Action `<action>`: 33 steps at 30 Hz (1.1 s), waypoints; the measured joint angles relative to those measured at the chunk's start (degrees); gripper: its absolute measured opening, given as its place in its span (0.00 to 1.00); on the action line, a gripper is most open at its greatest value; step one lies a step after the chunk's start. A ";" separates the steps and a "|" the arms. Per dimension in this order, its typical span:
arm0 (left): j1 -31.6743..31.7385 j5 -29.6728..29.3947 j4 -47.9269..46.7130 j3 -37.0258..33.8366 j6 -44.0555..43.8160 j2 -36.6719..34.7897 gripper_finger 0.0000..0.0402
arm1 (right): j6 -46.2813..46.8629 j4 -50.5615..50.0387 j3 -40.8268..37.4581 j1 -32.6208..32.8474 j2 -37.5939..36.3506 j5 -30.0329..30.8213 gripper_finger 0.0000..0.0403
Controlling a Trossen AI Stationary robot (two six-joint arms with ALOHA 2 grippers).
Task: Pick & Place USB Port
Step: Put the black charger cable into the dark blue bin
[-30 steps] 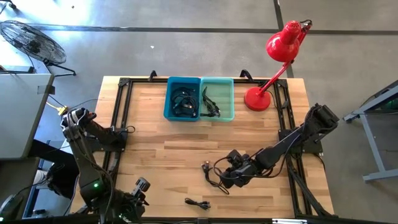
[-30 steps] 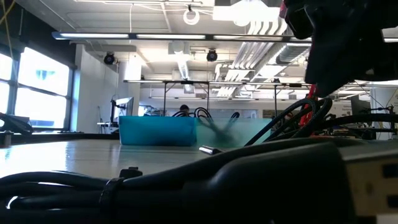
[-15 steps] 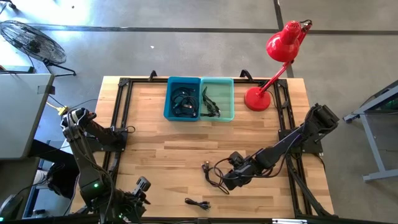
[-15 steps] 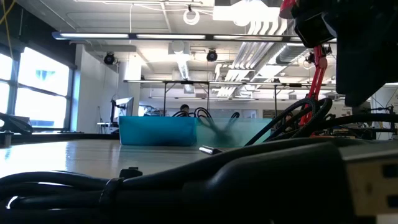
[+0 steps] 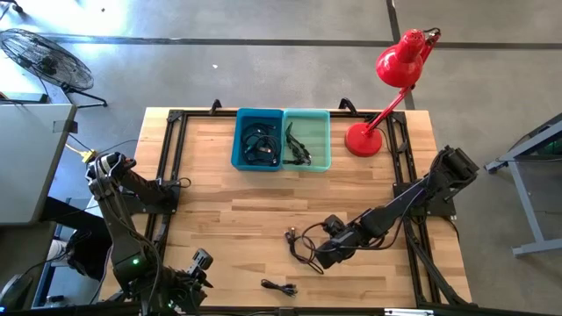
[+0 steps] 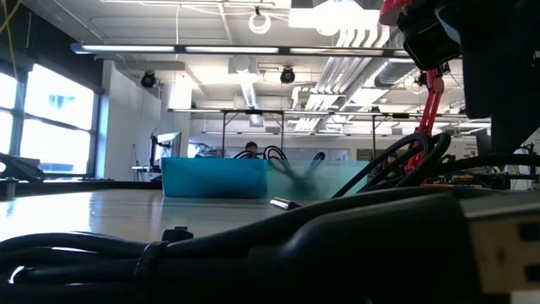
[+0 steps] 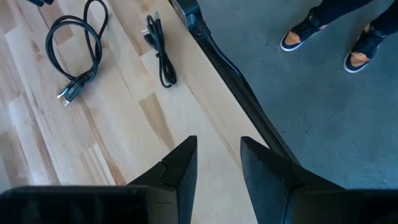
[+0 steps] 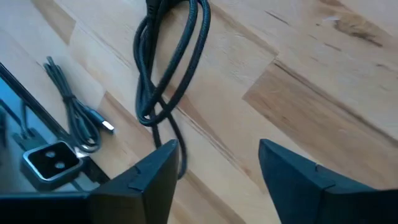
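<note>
While the left gripper (image 5: 200,262) waits at the counter's (image 5: 219,211) near-left edge with its fingers a little apart, a small coiled USB cable (image 5: 280,287) lies just to its right. Farther right, a larger looped USB cable (image 5: 303,244) rests on the wood — the right gripper (image 5: 321,253) hovers low just beside it, fingers (image 8: 143,180) spread and holding nothing. Beyond that gripper, at the far edge, sit a blue bin (image 5: 258,140) and a teal bin (image 5: 306,139), both holding cables.
</note>
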 joint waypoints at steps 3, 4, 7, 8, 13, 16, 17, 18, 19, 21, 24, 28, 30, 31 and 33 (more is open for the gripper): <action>0.00 0.00 0.00 0.00 0.00 0.00 0.30 | 1.55 1.49 0.01 0.00 0.00 0.26 0.56; 0.00 -0.01 0.00 0.00 0.00 0.00 0.30 | 1.91 1.82 0.04 0.00 0.00 0.71 0.57; 0.00 -0.02 0.00 0.00 0.00 0.00 0.30 | 2.87 3.27 0.04 0.00 0.00 2.61 0.57; 0.00 -0.01 0.00 0.00 0.00 0.00 0.30 | 2.93 3.71 0.04 0.00 0.00 3.35 0.57; 0.00 -0.02 0.00 0.00 0.00 0.02 0.30 | 2.93 7.34 0.04 -0.31 0.09 5.95 0.58; 0.02 -0.06 0.00 0.00 0.00 0.02 0.30 | 2.80 9.65 0.04 -0.71 1.20 6.58 0.58; 0.02 -0.09 -0.01 0.00 0.00 0.02 0.30 | 2.71 10.64 0.04 -0.87 1.97 6.43 0.58; 0.02 -0.11 0.00 0.00 -0.01 0.02 0.30 | 2.66 11.75 0.04 -1.04 3.03 5.76 0.58; 0.02 -0.12 0.00 0.00 0.00 0.02 0.30 | 2.61 12.59 0.04 -1.22 4.12 4.93 0.58; 0.02 -0.13 0.04 0.00 -0.04 0.02 0.30 | 2.57 13.81 0.04 -1.44 6.31 4.06 0.58; 0.02 -0.13 0.04 0.00 -0.13 0.02 0.30 | 2.50 16.96 0.04 -1.51 9.43 3.97 0.58; 0.02 -0.14 0.01 0.00 -0.14 0.02 0.30 | -0.09 23.34 0.04 -2.23 12.66 3.96 0.57; 0.02 -0.15 0.00 0.00 -0.15 0.02 0.30 | -3.01 27.08 0.04 -2.75 13.49 3.01 0.55; 0.03 -0.15 0.00 0.00 -0.15 0.02 0.30 | -4.45 28.94 0.04 -3.01 13.77 2.68 0.53; 0.09 -0.17 0.09 0.00 -0.15 0.02 0.30 | -6.84 31.51 0.04 -3.43 13.88 2.32 0.45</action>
